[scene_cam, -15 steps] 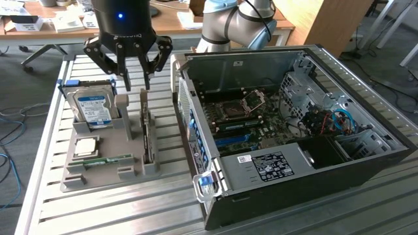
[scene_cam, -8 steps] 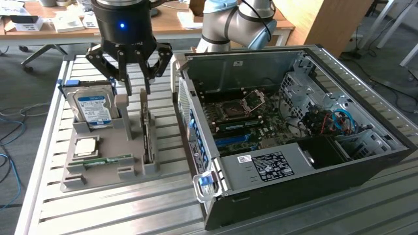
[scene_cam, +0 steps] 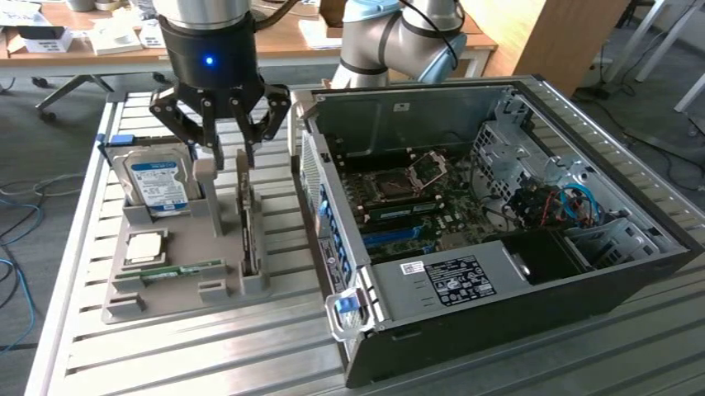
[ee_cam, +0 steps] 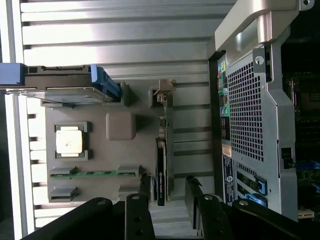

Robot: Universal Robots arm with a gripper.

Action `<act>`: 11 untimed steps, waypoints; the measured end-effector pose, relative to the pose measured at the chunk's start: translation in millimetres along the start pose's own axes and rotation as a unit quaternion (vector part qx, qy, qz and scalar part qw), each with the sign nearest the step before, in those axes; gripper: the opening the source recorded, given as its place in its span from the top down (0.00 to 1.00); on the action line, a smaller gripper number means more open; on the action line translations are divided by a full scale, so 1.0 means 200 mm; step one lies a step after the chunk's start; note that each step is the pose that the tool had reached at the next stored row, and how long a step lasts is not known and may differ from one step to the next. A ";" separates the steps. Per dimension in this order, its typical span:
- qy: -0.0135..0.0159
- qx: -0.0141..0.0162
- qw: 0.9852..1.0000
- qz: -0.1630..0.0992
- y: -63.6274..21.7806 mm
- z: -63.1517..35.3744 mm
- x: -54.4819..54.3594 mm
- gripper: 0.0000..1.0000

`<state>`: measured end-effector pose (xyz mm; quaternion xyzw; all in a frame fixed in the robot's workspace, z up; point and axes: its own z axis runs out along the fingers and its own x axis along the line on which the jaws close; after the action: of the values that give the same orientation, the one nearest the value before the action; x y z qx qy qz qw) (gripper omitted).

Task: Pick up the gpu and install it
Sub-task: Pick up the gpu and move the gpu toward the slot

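Exterior view showed me a slatted aluminium table (scene_cam: 66, 272) carrying a grey tray (scene_cam: 177, 297), with an open computer case (scene_cam: 496, 313) just beside the tray. Behind the tray stood a wooden desk (scene_cam: 276, 37), and grey floor (scene_cam: 44, 140) with loose cables (scene_cam: 16, 198) lay off to its side. The gpu (scene_cam: 249, 239) stood on edge in a slot of the tray, on its case side. The gripper (scene_cam: 231, 161) hung right over that slot. Its fingers (ee_cam: 145, 192) were spread apart, one on each side of the card's end.
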<state>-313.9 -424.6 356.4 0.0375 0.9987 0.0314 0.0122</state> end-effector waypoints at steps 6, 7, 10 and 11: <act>0.000 -0.002 1.000 0.000 -0.003 0.052 0.00 0.59; 0.000 -0.002 1.000 0.000 -0.004 0.061 0.00 0.59; 0.000 -0.004 1.000 0.000 -0.005 0.084 0.00 0.59; 0.000 -0.004 1.000 0.000 -0.006 0.093 0.00 0.59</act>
<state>-313.9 -424.6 337.9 0.0376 0.9986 0.0354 0.0120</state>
